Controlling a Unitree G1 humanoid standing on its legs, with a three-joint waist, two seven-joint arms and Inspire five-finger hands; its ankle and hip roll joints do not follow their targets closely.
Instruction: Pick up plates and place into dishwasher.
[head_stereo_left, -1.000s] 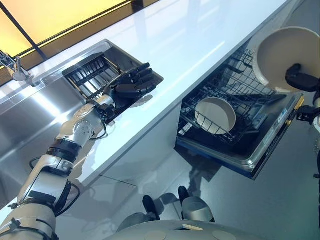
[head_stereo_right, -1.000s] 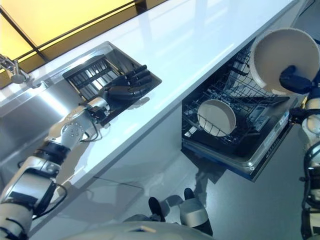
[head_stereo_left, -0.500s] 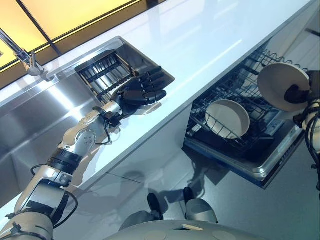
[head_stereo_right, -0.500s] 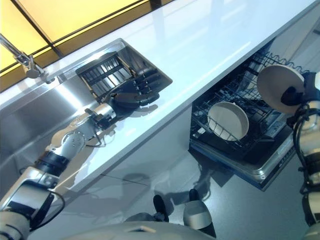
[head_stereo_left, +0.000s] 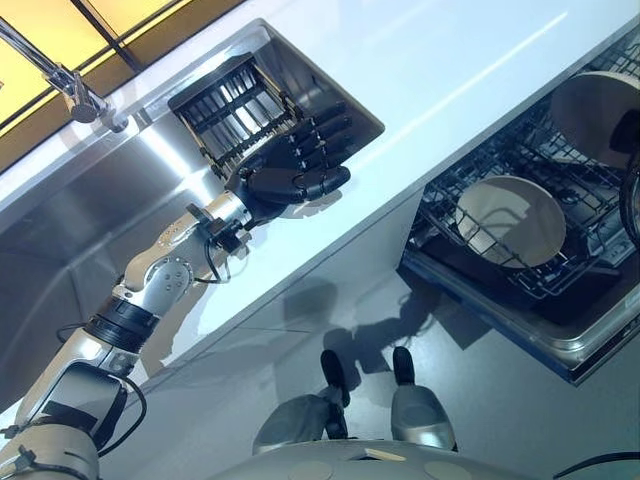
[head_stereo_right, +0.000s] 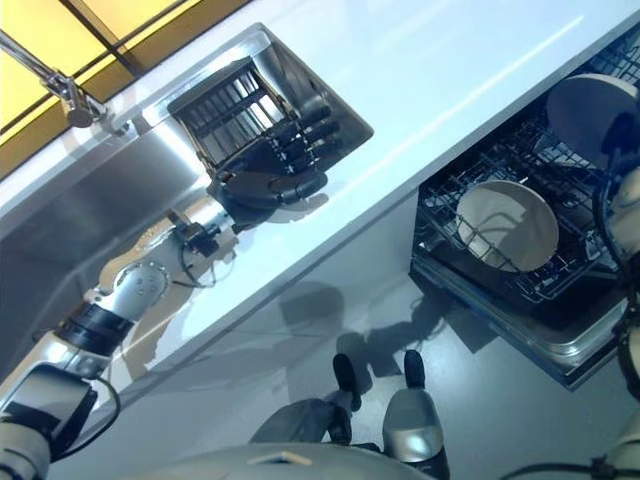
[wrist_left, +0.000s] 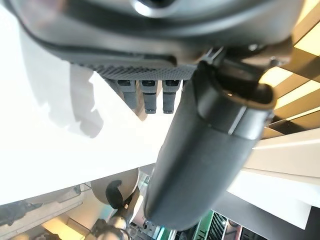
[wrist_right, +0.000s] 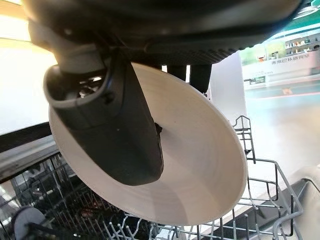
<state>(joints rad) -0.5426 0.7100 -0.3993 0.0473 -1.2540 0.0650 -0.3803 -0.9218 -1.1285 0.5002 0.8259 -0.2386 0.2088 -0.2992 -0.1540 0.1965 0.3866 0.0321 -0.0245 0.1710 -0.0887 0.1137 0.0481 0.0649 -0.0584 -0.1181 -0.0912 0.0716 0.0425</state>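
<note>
A cream plate (wrist_right: 200, 165) is pinched in the right hand (wrist_right: 115, 125): the thumb lies across its hollow face and the fingers reach behind its rim. The plate is held tilted, above the wire tines of the dishwasher rack (head_stereo_left: 480, 175), at the rack's far right end. Below and to the left of that hand, a second plate (head_stereo_left: 510, 220) already stands leaning among the tines of the same rack, apart from the held one. The rack sits pulled out over the open dishwasher door (head_stereo_left: 560, 335), under the edge of the white counter (head_stereo_left: 450, 60).

Well away to the left, the left hand (head_stereo_left: 295, 170) hovers over the sink's edge with its fingers stretched out and lightly bent, holding nothing. Its fingertips hover near the edge of a dark slatted drying rack (head_stereo_left: 235, 100) set in the steel sink (head_stereo_left: 90, 200), with the faucet (head_stereo_left: 60, 75) beyond.
</note>
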